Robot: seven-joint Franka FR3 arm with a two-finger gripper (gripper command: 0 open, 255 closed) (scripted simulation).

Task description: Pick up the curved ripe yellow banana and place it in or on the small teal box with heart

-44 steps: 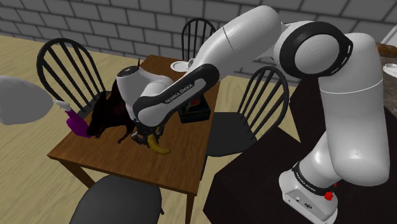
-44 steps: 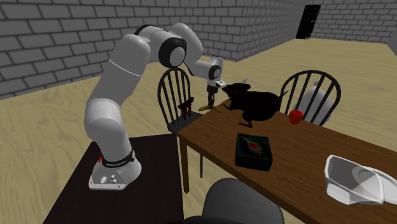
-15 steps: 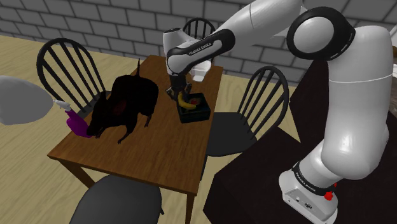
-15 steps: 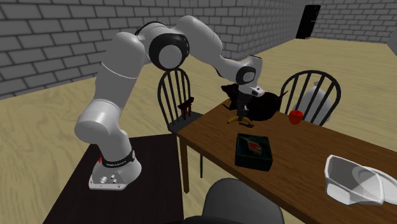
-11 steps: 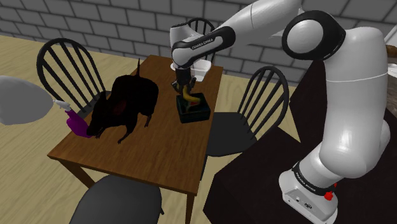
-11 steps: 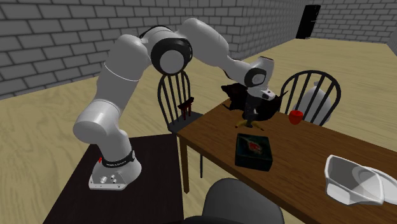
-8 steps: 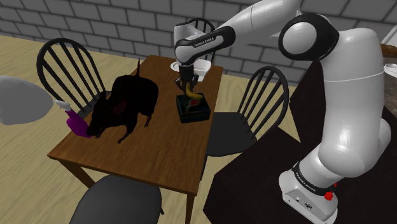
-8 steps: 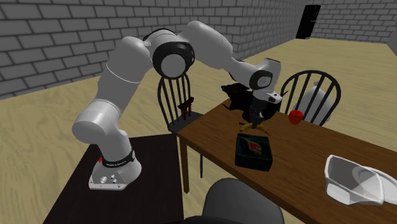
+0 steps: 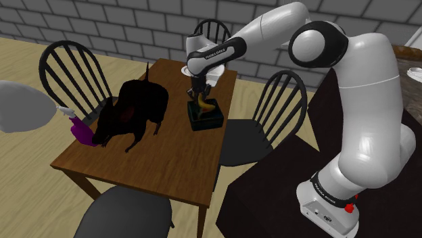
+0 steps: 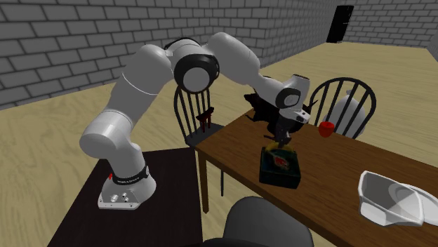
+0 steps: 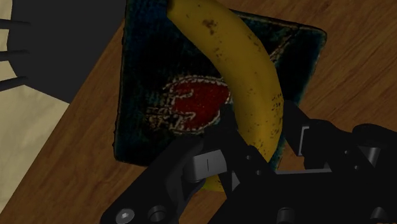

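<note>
1. Grey brick walls (image 9: 81, 20) and a tan floor (image 9: 20, 54) surround a brown wooden table (image 9: 169, 162), with dark spindle-back chairs (image 9: 64, 67) drawn up to it.
2. Over the table the black gripper (image 11: 257, 137) points down, its two fingers clamped on the banana (image 11: 245, 70) near one end, one finger on each side.
3. From the grip the banana runs out across the lid of the box (image 11: 149, 70); whether it touches the lid cannot be told.
4. In the shoulder view the fruit hangs just under the gripper and directly above the box, which sits on the table near the edge on that view's right.
5. The banana is curved and ripe yellow, with small brown speckles scattered along its skin.
6. The box is small, square and dark teal, and its lid bears a red heart (image 11: 194, 105) edged with pale marks.
7. White lettering (image 9: 216, 53) on the arm's dark forearm band is too small to read.
8. A black animal figure (image 9: 132, 111) stands on the table to the shoulder view's left of the box, apart from it.
</note>
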